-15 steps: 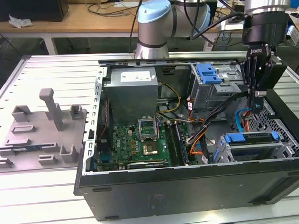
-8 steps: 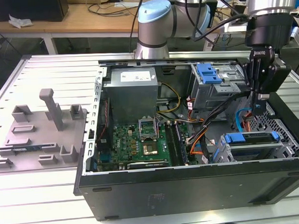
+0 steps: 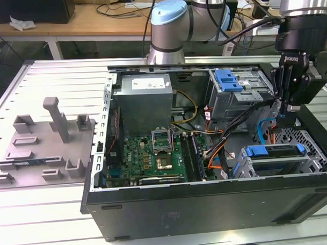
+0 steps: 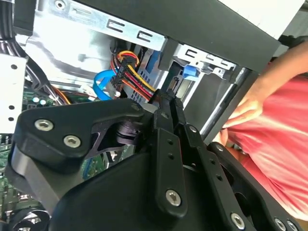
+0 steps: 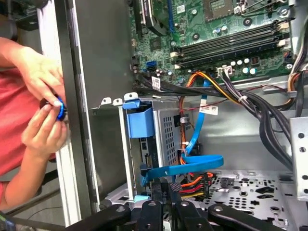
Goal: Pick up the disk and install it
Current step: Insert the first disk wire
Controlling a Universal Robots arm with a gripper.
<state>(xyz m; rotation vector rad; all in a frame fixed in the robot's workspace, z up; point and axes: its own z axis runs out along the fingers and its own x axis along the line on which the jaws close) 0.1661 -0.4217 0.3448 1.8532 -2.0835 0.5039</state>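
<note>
Inside the open computer case (image 3: 209, 204), the disk (image 3: 275, 157) is sitting just beneath the pincer (image 3: 285, 106), which is hovering pinched shut on a cable plug.

Silver arm (image 3: 166, 47), pale blue joint cap (image 3: 169, 15), black cables (image 3: 246, 31), matte black hand (image 3: 284, 105) with silver screws (image 4: 173, 196)
</note>
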